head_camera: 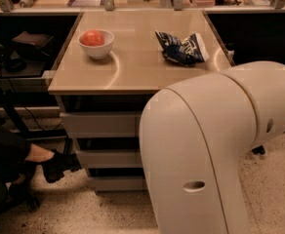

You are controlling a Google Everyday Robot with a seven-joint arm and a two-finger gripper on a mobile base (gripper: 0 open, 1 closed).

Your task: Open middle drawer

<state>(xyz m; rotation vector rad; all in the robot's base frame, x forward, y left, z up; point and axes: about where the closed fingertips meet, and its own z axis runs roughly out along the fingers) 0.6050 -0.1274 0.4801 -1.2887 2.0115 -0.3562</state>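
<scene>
The drawer cabinet stands under a tan tabletop (142,67). It shows three grey handleless fronts, one above the other. The middle drawer (108,158) is the shallow wide front between the taller top front (101,124) and the narrow bottom front (115,183). A dark gap lies above each front. My big white arm (206,145) fills the right foreground and hides the right part of all three fronts. My gripper is not in view; it is hidden behind or beyond the arm.
A white bowl with a red fruit (96,42) and a blue chip bag (181,48) lie on the tabletop. A person's leg and black shoe (54,164) reach in from the left, close to the drawers. A speckled floor (84,213) lies below.
</scene>
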